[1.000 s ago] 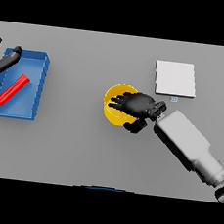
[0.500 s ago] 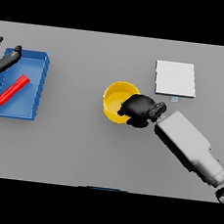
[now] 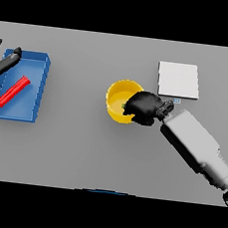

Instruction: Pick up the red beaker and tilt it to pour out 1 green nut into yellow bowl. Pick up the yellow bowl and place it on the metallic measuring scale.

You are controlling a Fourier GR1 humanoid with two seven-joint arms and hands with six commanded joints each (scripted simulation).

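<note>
The right hand [image 3: 145, 108] curls over the near-right rim of the yellow bowl [image 3: 119, 97], which sits on the table [image 3: 82, 147] left of the scale [image 3: 178, 80]; a one-sided rim grip could tip it and spill the nut [image 3: 124, 106].

R robot hand [image 3: 145, 108] curled on yellow bowl [image 3: 119, 95] rim; red beaker [image 3: 12, 91] in blue tray [image 3: 37, 85].

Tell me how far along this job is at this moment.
Pouring looks done: the red beaker lies in the blue tray and a small green speck shows in the yellow bowl. In hand: the right hand grips the bowl's rim. Left: setting it on the scale. The left hand idles by the tray.
</note>
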